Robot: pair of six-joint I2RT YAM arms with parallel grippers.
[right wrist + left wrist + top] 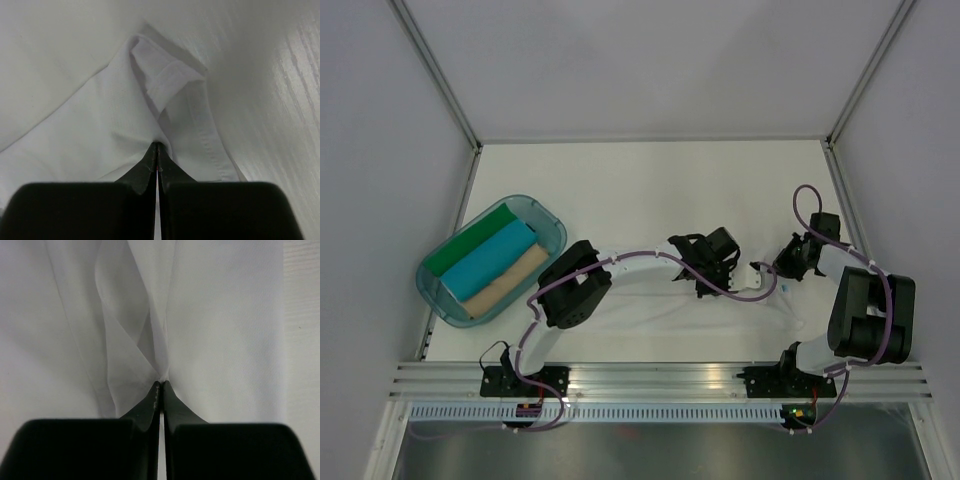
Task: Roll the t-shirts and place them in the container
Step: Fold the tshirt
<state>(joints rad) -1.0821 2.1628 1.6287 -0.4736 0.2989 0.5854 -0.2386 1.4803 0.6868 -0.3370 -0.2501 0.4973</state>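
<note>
A white t-shirt (660, 300) lies spread on the white table between the two arms and is hard to tell from the tabletop. My left gripper (705, 282) is shut on a pinch of its cloth (145, 345), with folds fanning away from the tips (161, 383). My right gripper (770, 270) is shut on the shirt near a stitched hem (210, 145), just below a folded-over flap (160, 75). Green (470, 245), light blue (495, 262) and tan (510, 282) rolls lie side by side in the tub.
A translucent teal plastic tub (556, 228) stands at the left edge of the table. Grey walls close the table on three sides. An aluminium rail (650, 375) with the arm bases runs along the near edge.
</note>
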